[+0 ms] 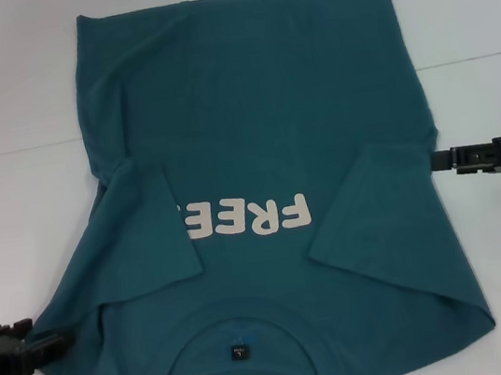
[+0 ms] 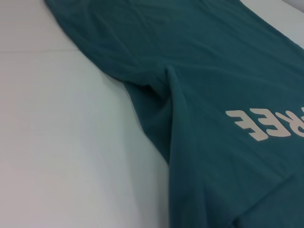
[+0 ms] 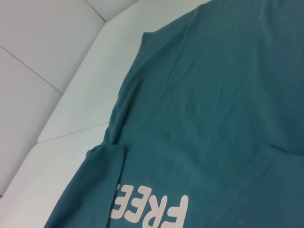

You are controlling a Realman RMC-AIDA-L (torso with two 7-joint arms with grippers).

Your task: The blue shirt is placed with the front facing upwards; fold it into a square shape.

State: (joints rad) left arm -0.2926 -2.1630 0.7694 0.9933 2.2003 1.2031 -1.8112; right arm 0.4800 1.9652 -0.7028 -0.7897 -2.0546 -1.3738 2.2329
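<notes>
Left claw [image 1: 53, 346]: black, low at the near left of the head view, its tip touching the left edge of the shirt beside the folded-in sleeve; it is open, not clenched on cloth.
Right claw [image 1: 446, 159]: black, reaching in from the right at mid-height, its tip at the shirt's right edge just above the right sleeve fold; its grip cannot be told.
Shirt [image 1: 263, 148]: a large dark teal-blue short-sleeved cotton T-shirt, lying flat with the front upward, collar nearest the robot and hem at the far end.
Sleeves: both are folded inward over the chest, the left one [image 1: 142, 251] covering the end of the lettering, the right one [image 1: 383, 224] lying as a slanted flap beside the lettering's start.
Surface: mostly smooth, with soft creases running from the left armpit, seen close in the left wrist view [image 2: 166, 80].
Writing: white block letters [image 1: 250, 218] on the chest, upside down from the head view; "FREE" reads in part, its last strokes hidden under the left sleeve.
Label: a small dark tag [image 1: 239, 351] inside the round collar, its print too small to read.
Tabletop [image 1: 11, 101]: white, with thin seams, under the whole shirt.
</notes>
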